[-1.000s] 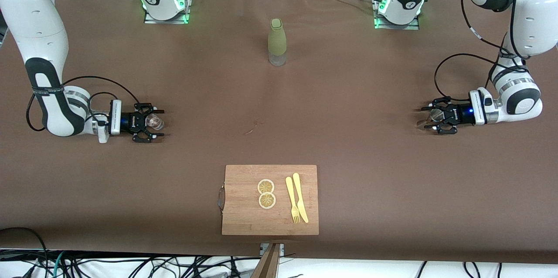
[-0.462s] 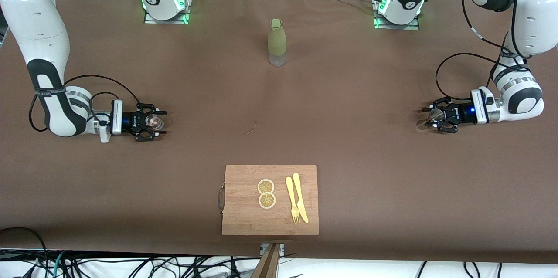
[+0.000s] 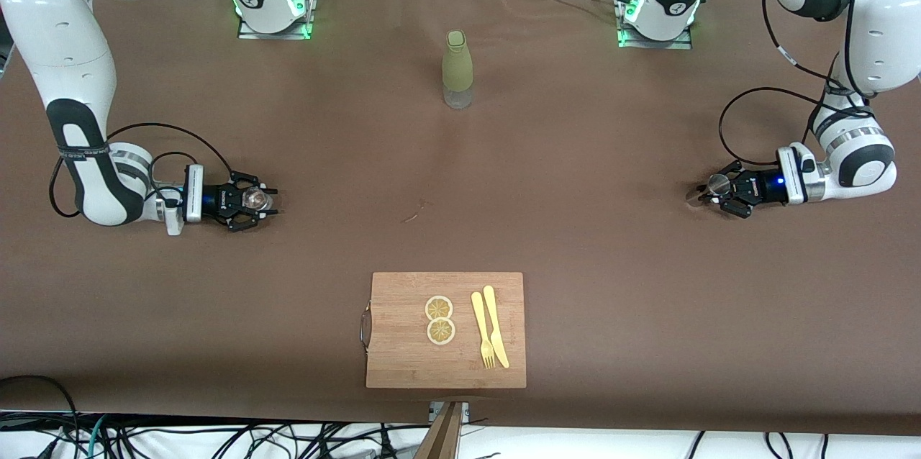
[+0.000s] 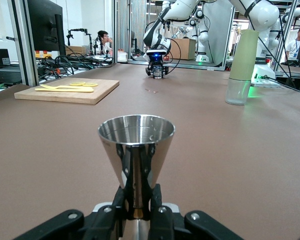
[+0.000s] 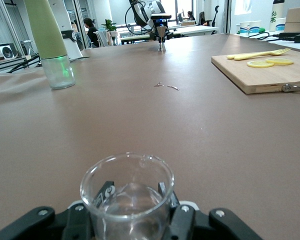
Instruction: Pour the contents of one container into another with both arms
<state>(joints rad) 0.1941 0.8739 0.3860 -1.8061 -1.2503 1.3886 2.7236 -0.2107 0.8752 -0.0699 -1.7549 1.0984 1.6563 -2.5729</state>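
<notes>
right gripper noted low at the right arm's end of the bench, fingers closing on the glass cup; cup seen upright in the right wrist view, clear, rim uppermost, between both fingers. whether the cup base touched the bench surface could not be told. left gripper noted low at the left arm's end of the bench, fingers closed on the narrow waist of the metal jigger; jigger seen upright in the left wrist view, open cone facing up, inside of the cone shiny. contact between jigger and bench could not be told. cup and jigger well apart, at the two ends of the bench. olive-green bottle observed standing upright near the middle of the bench, farther from the front camera than both grippers. wooden cutting board observed nearer to the front camera, about midway between the two ends, metal handle toward the right arm's end. on the board: two lemon slices touching one another, and beside them a yellow fork and a yellow knife lying side by side. small scrap noted on the bench surface between bottle and board.
</notes>
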